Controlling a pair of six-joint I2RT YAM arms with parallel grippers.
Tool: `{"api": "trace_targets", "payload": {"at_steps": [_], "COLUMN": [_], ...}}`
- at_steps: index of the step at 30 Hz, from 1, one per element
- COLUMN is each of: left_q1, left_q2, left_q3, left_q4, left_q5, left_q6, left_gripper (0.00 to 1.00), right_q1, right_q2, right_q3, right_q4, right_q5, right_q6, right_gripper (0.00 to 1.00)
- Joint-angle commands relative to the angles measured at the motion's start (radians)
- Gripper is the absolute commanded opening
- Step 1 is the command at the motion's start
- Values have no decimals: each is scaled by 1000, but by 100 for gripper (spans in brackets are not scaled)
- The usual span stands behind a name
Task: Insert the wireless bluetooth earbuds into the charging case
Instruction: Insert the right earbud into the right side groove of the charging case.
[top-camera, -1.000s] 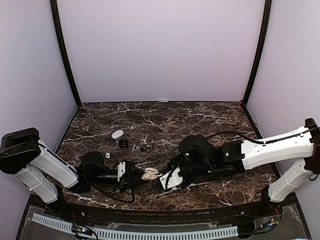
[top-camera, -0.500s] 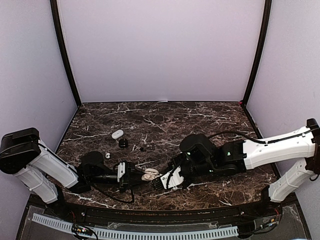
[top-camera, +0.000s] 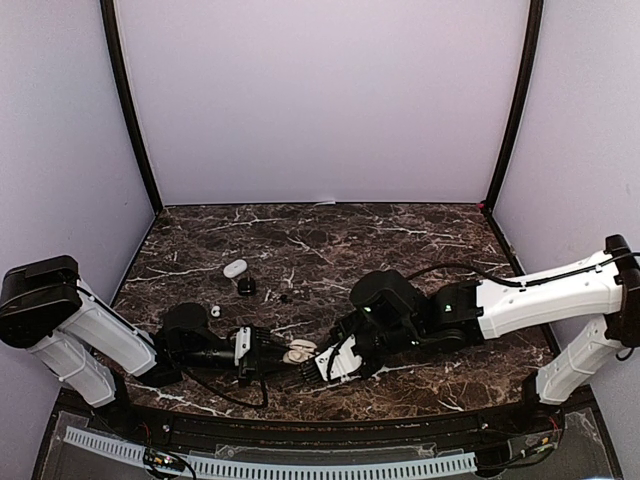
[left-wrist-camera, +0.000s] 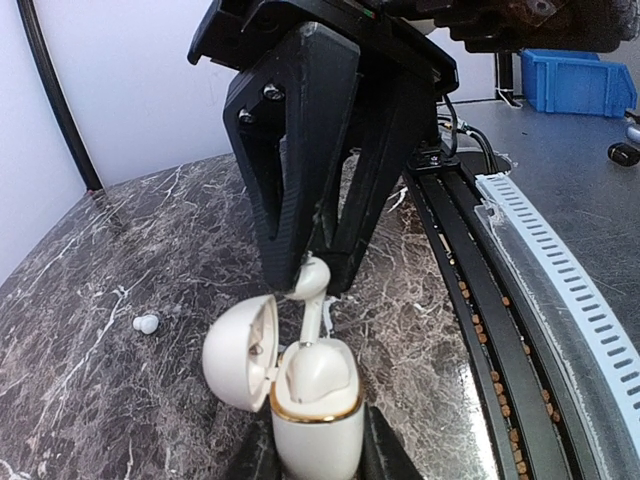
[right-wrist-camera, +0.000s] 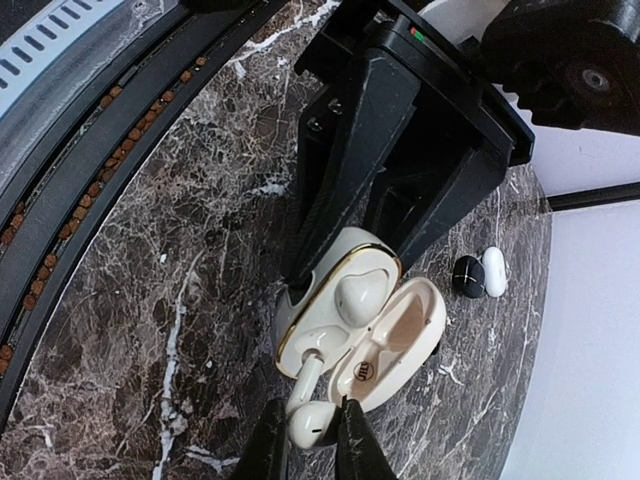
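A white charging case (left-wrist-camera: 315, 410) with a gold rim stands open, lid (left-wrist-camera: 240, 350) swung left, and my left gripper (left-wrist-camera: 315, 455) is shut on its body. One white earbud (left-wrist-camera: 318, 372) sits in a slot. My right gripper (right-wrist-camera: 308, 432) is shut on the head of a second white earbud (right-wrist-camera: 312, 425), whose stem tip is at the mouth of the free slot of the case (right-wrist-camera: 330, 300). In the top view the two grippers (top-camera: 275, 352) (top-camera: 318, 365) meet over the case (top-camera: 299, 350) near the front edge.
A loose white earbud (top-camera: 213, 310) lies just behind the left arm. A closed white case (top-camera: 235, 268) and a black case (top-camera: 246, 285) sit further back, with a small dark piece (top-camera: 284, 297) beside them. The table's front rail (left-wrist-camera: 520, 260) runs close by.
My right gripper has shifted slightly left toward the case, bringing the held earbud's stem to the free slot. The left gripper and case have stayed put.
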Motion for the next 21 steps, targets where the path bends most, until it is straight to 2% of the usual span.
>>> {"api": "trace_targets", "payload": {"at_steps": [1,8,21], "left_q1": [-3,-8,-23], "left_q2": [-10,-7,10], "left_q3": [15,18,42], "left_q4": [22,11,-41], "left_q5": [29,25,32], "left_q6": [17,28,49], "left_gripper": [13,13,13], "right_q1": [12,12,27], "right_q2": [31,49,144], "right_q3": [31,48,158], "right_q4": [1,-24,-207], "right_q5": [-20,-18,40], "right_q6": [12,11,-20], "right_gripper": [0,0,0]}}
